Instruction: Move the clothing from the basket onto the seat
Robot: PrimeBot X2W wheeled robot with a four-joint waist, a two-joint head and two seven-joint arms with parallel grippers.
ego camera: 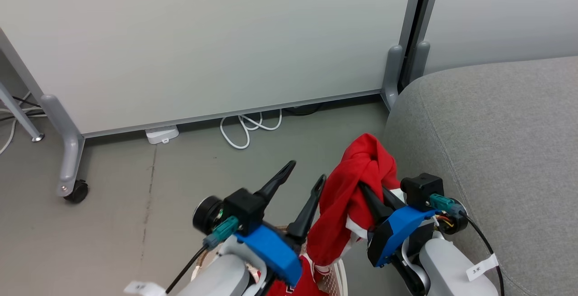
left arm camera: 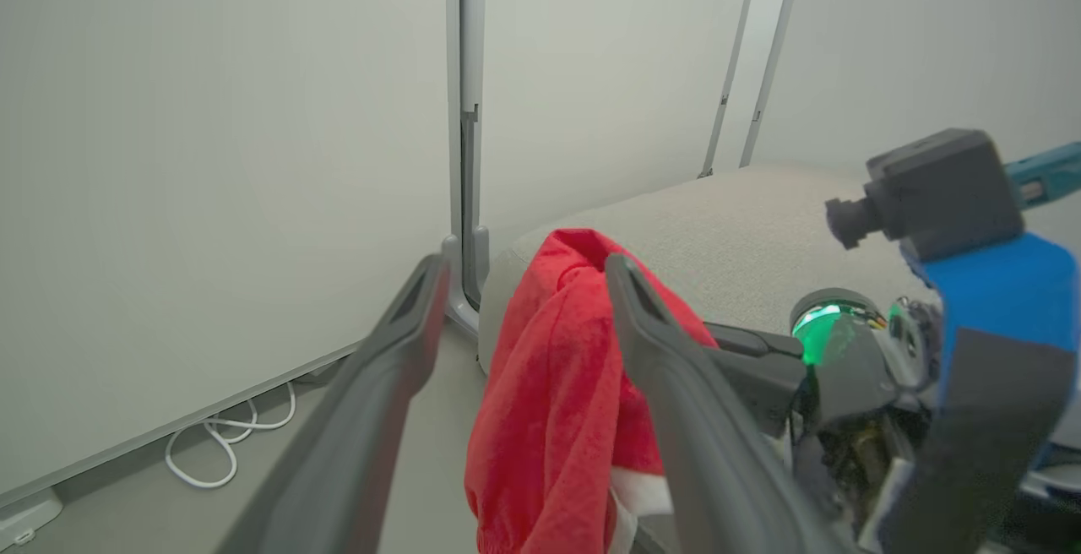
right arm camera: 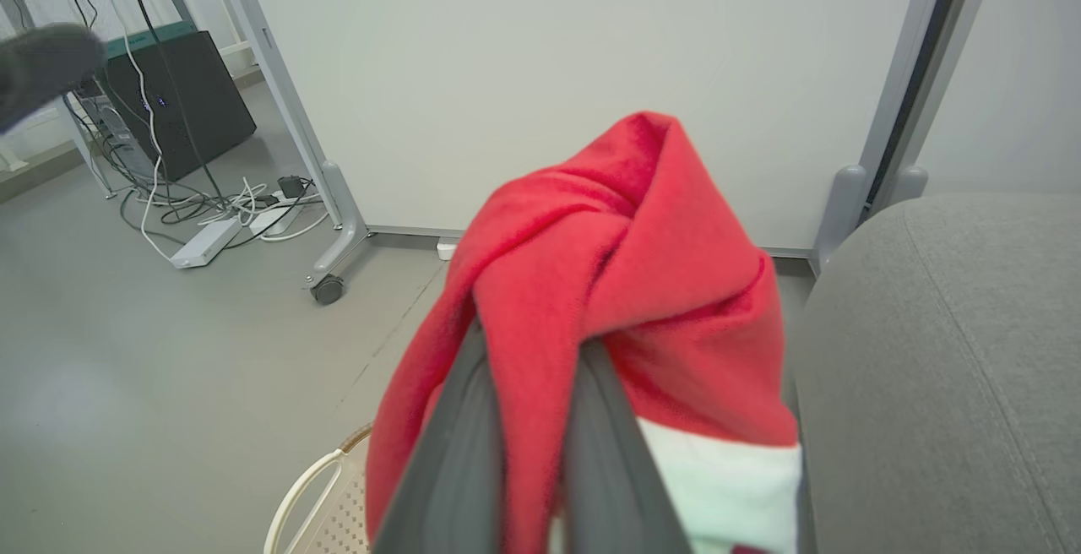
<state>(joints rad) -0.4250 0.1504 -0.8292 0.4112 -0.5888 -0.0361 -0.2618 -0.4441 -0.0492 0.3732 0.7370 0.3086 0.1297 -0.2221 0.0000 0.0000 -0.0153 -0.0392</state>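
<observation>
The right gripper [ego camera: 372,194], clamped tight on the red clothing [ego camera: 352,187], holds it up. The left gripper [ego camera: 307,172] is spread wide and empty alongside. A wheeled partition [ego camera: 203,39] stands behind, the grey seat [ego camera: 496,142] is just right of the clothing, the basket [right arm camera: 308,486] sits below, and a white cable [ego camera: 246,129] is coiled on the floor.

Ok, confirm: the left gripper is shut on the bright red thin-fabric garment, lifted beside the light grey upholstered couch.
Wrong arm: the right gripper is shut on the bright red garment, lifted beside the light grey couch; see the head view.

Grey floor [ego camera: 113,224] under basket [right arm camera: 334,524], couch [ego camera: 496,151], coiled white cable [ego camera: 246,129], wheeled partition foot [ego camera: 72,183]
</observation>
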